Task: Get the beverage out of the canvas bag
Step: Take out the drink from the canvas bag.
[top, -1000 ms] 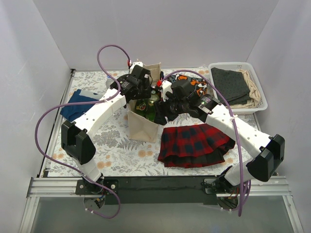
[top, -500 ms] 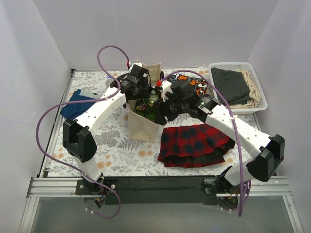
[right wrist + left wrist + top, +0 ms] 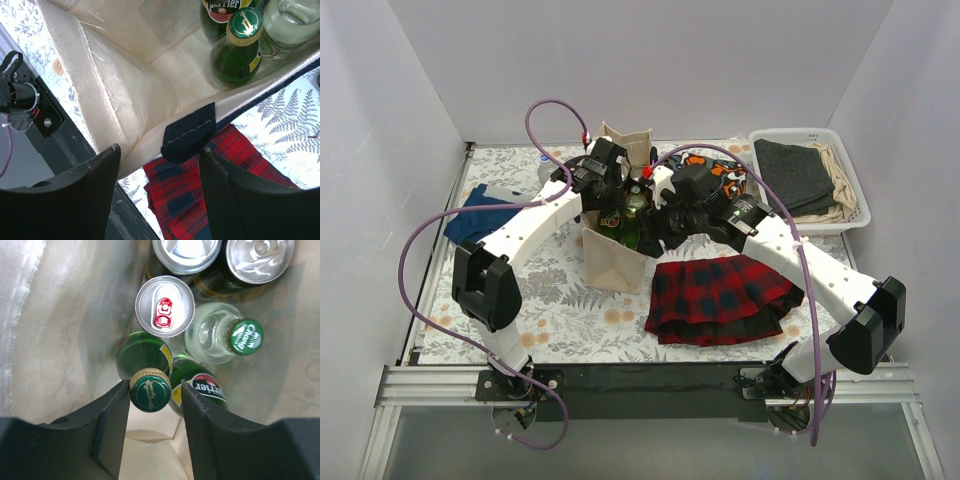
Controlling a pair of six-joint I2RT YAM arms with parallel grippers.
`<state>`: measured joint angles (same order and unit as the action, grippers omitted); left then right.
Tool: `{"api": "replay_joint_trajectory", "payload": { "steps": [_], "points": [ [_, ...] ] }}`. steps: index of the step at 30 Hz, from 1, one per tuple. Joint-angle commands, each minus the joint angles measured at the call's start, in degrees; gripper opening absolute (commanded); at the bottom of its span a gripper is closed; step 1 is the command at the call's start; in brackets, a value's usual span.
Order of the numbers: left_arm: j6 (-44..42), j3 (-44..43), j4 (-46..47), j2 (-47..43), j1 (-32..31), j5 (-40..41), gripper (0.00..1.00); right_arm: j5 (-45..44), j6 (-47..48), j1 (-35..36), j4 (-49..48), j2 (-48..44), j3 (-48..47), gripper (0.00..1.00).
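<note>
The cream canvas bag (image 3: 613,262) stands upright mid-table, and its inside shows in the left wrist view (image 3: 75,340). It holds several drinks: green bottles, a clear bottle with a green cap (image 3: 246,336), and silver-topped cans (image 3: 165,306). My left gripper (image 3: 155,388) is inside the bag mouth (image 3: 612,207), open, with its jaws on either side of a green bottle's cap (image 3: 150,390); the left finger touches the cap and the right finger stands a little off. My right gripper (image 3: 160,151) is open, straddling the bag's near rim (image 3: 145,145) by a navy strap end (image 3: 190,132); it also shows in the top view (image 3: 655,228).
A red plaid skirt (image 3: 720,295) lies right of the bag. A white basket (image 3: 853,178) of folded clothes stands at the back right. A blue garment (image 3: 475,215) lies at the left, and a patterned cloth (image 3: 725,175) behind the right arm.
My left arm has shifted slightly right and its gripper has sunk a little deeper into the bag mouth. The right arm and the bag have hardly moved.
</note>
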<state>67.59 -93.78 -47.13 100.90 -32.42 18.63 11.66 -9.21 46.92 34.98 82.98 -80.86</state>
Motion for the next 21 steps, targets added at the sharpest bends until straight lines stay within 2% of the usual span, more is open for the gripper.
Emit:
{"api": "replay_joint_trajectory", "payload": {
  "steps": [1, 5, 21],
  "points": [
    [0.70, 2.27, 0.28, -1.06, 0.26, 0.53, 0.42, -1.29, 0.95, 0.37, 3.25, 0.51, 0.18, 0.69],
    [1.22, 1.85, 0.64, -0.18, 0.34, 0.35, 0.38, -0.94, 0.86, 0.46, 3.34, 0.69, 0.09, 0.69],
    [1.66, -0.09, 3.98, -0.62, 0.34, 0.09, 0.41, -1.29, 1.04, 0.46, 3.25, 0.60, 0.09, 0.69]
  ]
}}
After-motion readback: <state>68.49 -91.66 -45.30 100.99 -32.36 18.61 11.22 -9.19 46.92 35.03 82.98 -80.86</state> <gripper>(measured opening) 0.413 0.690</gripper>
